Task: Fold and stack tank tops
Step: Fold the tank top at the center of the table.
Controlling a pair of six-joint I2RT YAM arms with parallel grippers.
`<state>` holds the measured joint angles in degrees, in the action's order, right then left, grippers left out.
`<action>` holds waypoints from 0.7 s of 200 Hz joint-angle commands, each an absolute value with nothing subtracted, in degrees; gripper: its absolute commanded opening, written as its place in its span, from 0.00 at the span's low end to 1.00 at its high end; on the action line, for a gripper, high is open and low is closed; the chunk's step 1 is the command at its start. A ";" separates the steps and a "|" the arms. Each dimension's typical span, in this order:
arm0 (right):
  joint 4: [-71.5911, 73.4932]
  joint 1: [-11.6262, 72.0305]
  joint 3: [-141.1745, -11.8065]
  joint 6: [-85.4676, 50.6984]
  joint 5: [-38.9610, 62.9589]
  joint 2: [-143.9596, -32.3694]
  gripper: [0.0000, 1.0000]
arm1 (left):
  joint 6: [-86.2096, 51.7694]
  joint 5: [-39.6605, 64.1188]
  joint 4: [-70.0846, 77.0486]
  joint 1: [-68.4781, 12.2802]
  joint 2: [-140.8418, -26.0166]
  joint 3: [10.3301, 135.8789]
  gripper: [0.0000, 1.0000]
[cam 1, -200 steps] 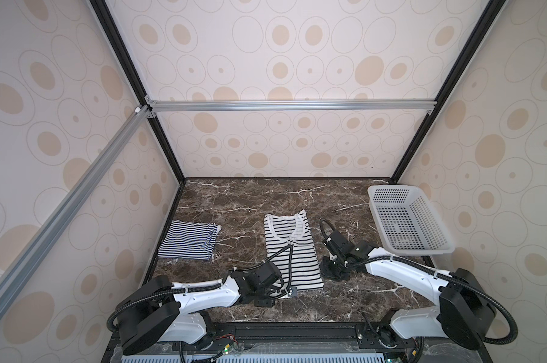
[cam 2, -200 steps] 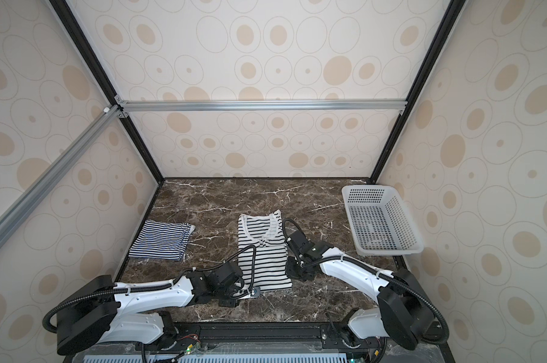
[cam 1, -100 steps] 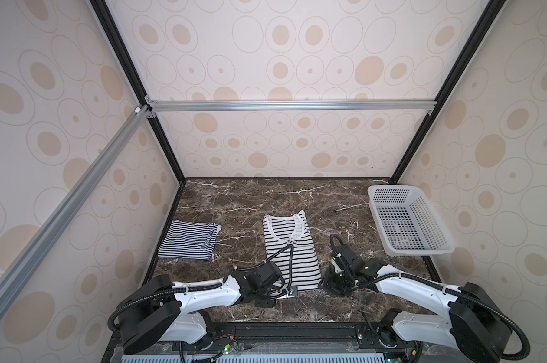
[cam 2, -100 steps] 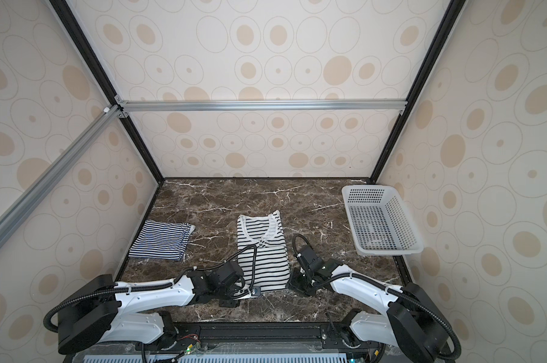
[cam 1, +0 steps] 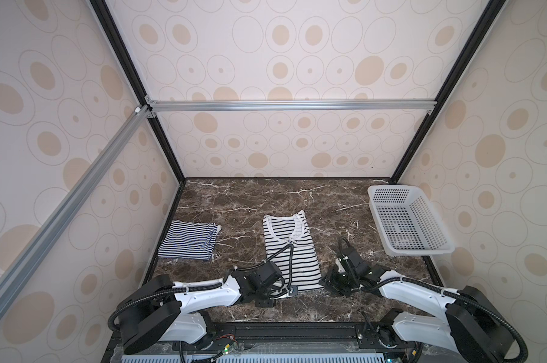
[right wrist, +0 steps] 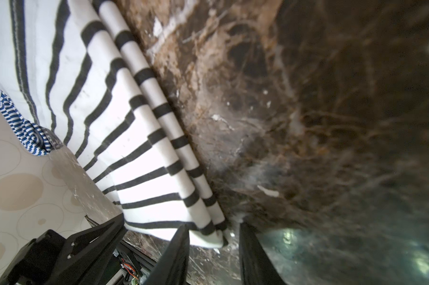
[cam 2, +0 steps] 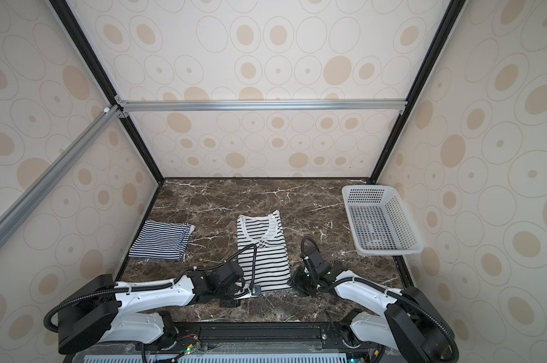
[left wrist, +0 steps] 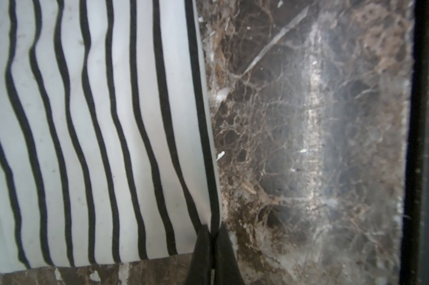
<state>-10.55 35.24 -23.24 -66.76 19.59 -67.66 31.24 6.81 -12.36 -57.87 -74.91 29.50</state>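
A white tank top with black stripes lies flat mid-table, folded lengthwise, neckline toward the back. My left gripper is shut on its near-left hem corner, the fingers pinching the fabric edge. My right gripper sits low at the near-right hem corner. Its jaws stand open, and the folded corner lies between the two fingers without being squeezed. The navy-striped tank top lies folded at the left side of the table.
A white perforated basket stands at the right against the wall. The dark marble table is walled on three sides. A black rail runs along its near edge behind both arms.
My right gripper has slid along the white top's right side toward the near edge, down to the hem corner, and opened. The left gripper has stayed shut on its corner.
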 commanded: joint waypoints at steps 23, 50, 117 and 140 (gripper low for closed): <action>-11.15 35.02 -22.76 -67.82 21.76 -71.06 0.33 | 31.05 8.09 -11.88 -58.12 -75.14 29.36 0.05; -10.29 35.07 -22.51 -67.74 22.97 -71.90 0.30 | 31.02 8.08 -11.78 -58.03 -75.53 29.33 0.04; -11.18 34.54 -24.70 -65.64 21.17 -71.16 0.07 | 31.98 7.51 -13.56 -57.96 -74.80 29.87 0.02; -13.06 34.52 -27.15 -63.91 21.69 -72.15 0.00 | 32.35 8.18 -15.62 -57.85 -73.78 30.55 0.02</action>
